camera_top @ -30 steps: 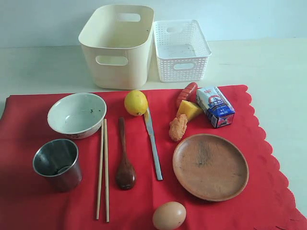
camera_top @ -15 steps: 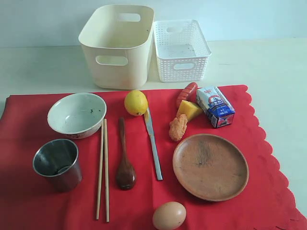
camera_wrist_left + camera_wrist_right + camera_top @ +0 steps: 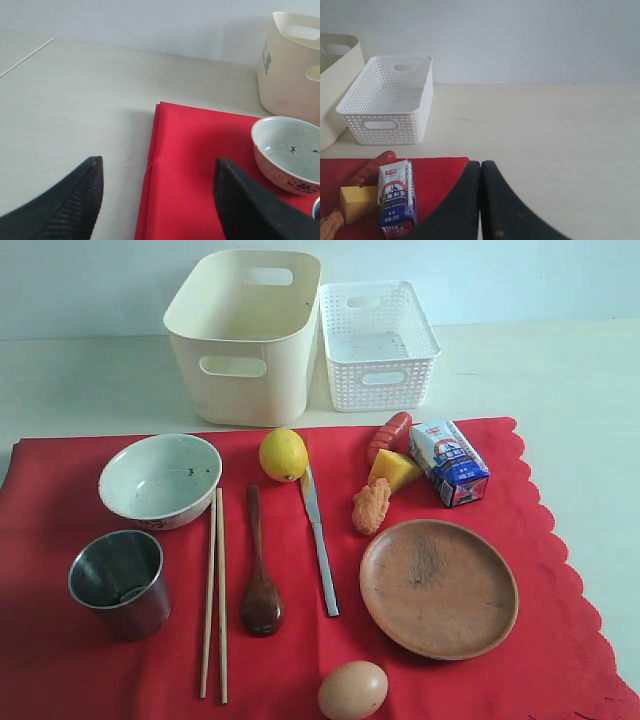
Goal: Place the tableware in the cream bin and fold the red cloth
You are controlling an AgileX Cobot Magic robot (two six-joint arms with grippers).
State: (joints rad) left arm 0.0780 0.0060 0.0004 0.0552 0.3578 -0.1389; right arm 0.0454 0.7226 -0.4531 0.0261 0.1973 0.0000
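Nothing has shifted since a second ago; every item lies where it was. My left hand [image 3: 157, 200] hangs with its black fingers wide apart and empty, above the edge where the bright red cloth [image 3: 550, 670] meets the pale tabletop [image 3: 560, 370]. My right hand [image 3: 480, 167] has its fingers pressed together, gripping nothing, near the small blue-and-white milk carton [image 3: 450, 462].

On the cloth I see the pale green-white ceramic bowl [image 3: 160, 480], with the steel cup [image 3: 118, 582] just in front of it. Beside them, side by side, lie the pair of light wooden chopsticks [image 3: 215, 590], the dark wooden spoon [image 3: 260, 590] and the metal knife [image 3: 320, 540]. The round brown plate [image 3: 438, 587] sits to their right.

The large cream plastic bin [image 3: 250, 390] stands on the tabletop behind the cloth, next to the white lattice basket [image 3: 380, 385]. None of the tableware is in it.
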